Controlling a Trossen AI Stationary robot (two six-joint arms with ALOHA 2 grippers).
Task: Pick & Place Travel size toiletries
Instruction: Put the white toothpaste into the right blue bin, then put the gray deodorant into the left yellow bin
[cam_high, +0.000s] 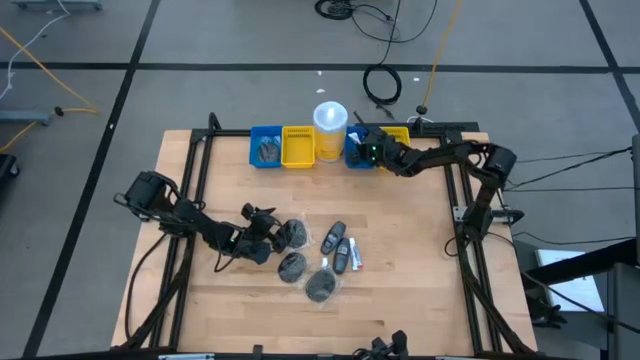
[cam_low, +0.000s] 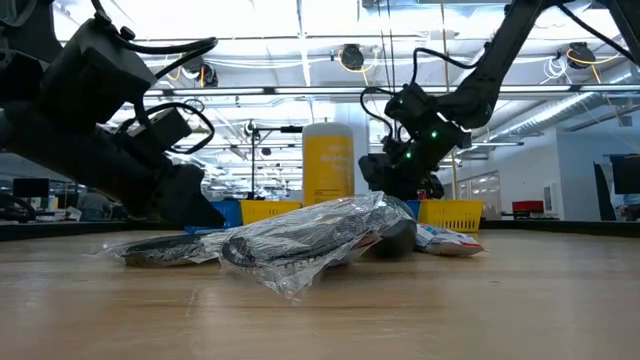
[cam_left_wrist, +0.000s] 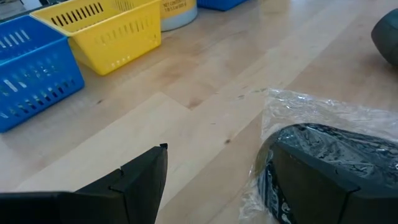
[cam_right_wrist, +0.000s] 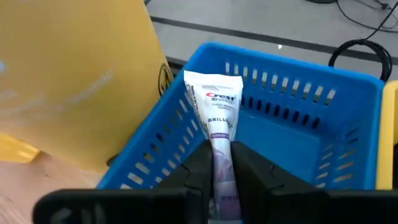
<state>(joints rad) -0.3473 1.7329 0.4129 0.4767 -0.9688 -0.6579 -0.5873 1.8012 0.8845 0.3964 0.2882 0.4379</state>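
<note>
The right gripper is hanging over a blue bin at the far edge of the counter, its jaws closing on a white Crest toothpaste tube. The tube is sticking out ahead of the jaws, pointing into the bin, with the tall yellow cup just beside that bin.

The left gripper is sitting low near the middle of the counter, jaws spread apart. 1 finger is pressing against a dark grey disc in clear wrap; the other finger is standing clear of it over bare wood. Beyond these jaws are lying 2 more wrapped discs and 2 small dark objects. Farther ahead of the left jaws, a yellow bin and another blue bin are standing side by side.
</note>
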